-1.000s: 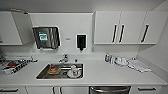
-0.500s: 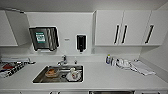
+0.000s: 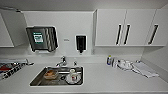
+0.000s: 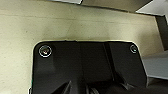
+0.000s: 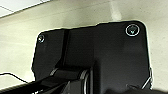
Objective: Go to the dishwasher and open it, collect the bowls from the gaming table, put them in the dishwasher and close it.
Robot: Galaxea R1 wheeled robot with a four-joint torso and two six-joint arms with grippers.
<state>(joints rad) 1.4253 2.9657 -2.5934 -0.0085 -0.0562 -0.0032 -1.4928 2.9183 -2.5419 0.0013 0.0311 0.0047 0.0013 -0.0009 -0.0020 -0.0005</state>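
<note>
Countertop (image 3: 100,77) and sink (image 3: 58,75) face the robot under white cabinets (image 3: 125,27). Dishwasher likely sits below the counter edge, hidden from here. Backing off and bending should expose its front. Whether either gripper is open, I cannot tell.

White countertop (image 3: 100,77), small bottle (image 3: 109,60), perhaps folded cloth (image 3: 145,70)

Pale speckled floor (image 4: 22,32) beyond the robot's dark plate (image 4: 85,67)

Brownish bowl (image 3: 51,74) inside sink (image 3: 37,79)
</note>
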